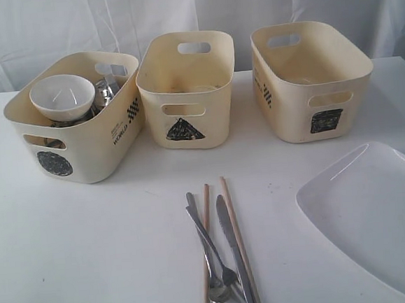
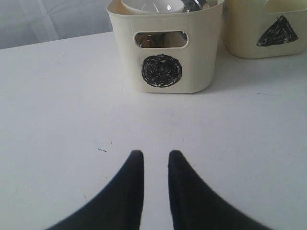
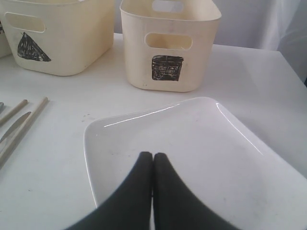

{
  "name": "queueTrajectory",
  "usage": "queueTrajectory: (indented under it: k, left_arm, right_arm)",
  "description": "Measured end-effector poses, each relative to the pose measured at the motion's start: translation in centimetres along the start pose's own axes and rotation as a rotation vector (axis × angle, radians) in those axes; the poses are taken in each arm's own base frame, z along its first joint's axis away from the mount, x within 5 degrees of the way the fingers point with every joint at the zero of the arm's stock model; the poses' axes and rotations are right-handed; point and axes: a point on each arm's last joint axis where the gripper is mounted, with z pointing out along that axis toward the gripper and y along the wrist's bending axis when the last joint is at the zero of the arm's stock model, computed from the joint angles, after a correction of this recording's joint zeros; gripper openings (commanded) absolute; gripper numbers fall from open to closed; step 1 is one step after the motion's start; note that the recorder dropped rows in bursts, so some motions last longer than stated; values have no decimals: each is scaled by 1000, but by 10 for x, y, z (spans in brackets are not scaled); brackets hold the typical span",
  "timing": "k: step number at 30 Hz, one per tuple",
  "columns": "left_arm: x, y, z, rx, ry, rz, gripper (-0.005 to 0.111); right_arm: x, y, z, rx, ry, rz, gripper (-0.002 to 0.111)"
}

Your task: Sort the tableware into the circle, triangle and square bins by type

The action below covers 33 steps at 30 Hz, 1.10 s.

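Already binned: white bowl (image 1: 63, 97) sits high in circle bin (image 1: 93, 142), steel mug (image 1: 107, 92) beside it
Unsorted, centre front: chopsticks (image 1: 236, 243) and steel cutlery (image 1: 231, 251) lie on table (image 1: 92, 258), touching and partly crossed
Unsorted, R front: plate (image 1: 376, 215) flat on table, near square bin (image 1: 294, 113)
Triangle bin (image 1: 158, 106): contents not clear from here
L gripper (image 2: 155, 163): jaws a little apart, nothing between them, over bare table facing circle bin
R gripper (image 3: 153, 160): tips pressed together, empty, over plate; no contact w/ plate
Risk 1: plate wide, glossy, low rim, so a pinch at the edge prob. slips or tips it
Risk 2: plate looks broad vs bin mouth, may jam or shove bin unless tilted in
Risk 3: cutlery overlaps, so lifting one pc may drag or scatter the others; chopsticks may roll
Risk 4: thin pcs lie flat, tips could scrape table & miss
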Motion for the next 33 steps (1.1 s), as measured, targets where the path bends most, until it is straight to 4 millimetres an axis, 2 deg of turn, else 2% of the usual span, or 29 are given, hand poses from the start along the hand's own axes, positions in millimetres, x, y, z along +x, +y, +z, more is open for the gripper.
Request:
queueTrajectory:
  k: [23, 30, 33]
  left_arm:
    - [0, 0, 0, 0, 0, 1, 25]
    - [0, 0, 0, 0, 0, 1, 25]
    - [0, 0, 0, 0, 0, 1, 25]
  right_arm:
    - [0, 0, 0, 0, 0, 0, 0]
    - [0, 3, 0, -53, -1, -15, 0]
    - [-7, 3, -1, -57, -46, 74, 0]
